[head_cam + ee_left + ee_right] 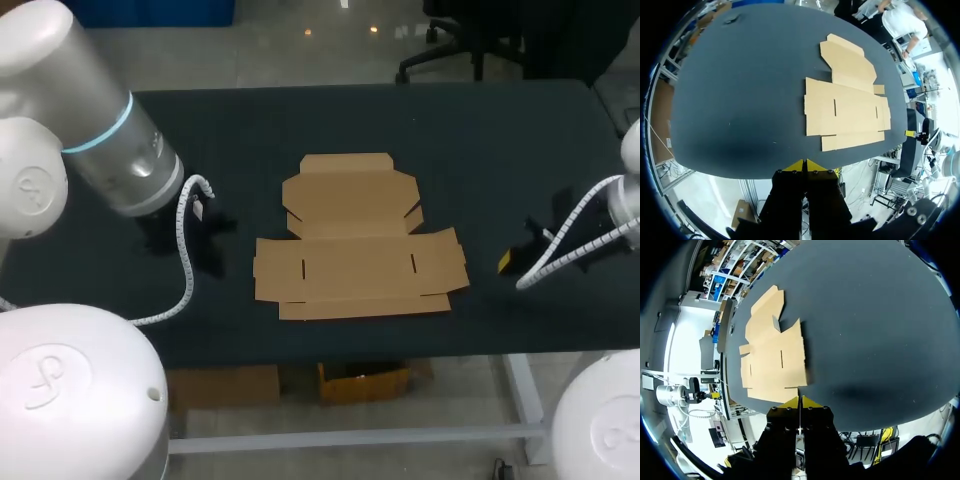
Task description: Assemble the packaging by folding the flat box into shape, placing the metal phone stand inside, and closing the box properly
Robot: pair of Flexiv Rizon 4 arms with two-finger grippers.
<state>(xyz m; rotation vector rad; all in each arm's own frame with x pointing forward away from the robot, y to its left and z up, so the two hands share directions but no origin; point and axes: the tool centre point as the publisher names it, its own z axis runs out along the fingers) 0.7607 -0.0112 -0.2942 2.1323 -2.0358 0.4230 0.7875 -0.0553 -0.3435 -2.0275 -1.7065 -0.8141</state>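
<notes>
Left gripper [804, 165] tips pressed together, right gripper [799, 401] likewise, flat box [355, 240] at table [250, 130] centre, well apart from both

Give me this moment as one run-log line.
flat box: unfolded, on table | left tool: shut, empty | right tool: shut, empty | folding: not started

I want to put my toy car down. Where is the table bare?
The table is bare beyond the flat box, and on both sides between it and the left gripper and right gripper. Crowded only in the middle; the front strip is thin.
</notes>
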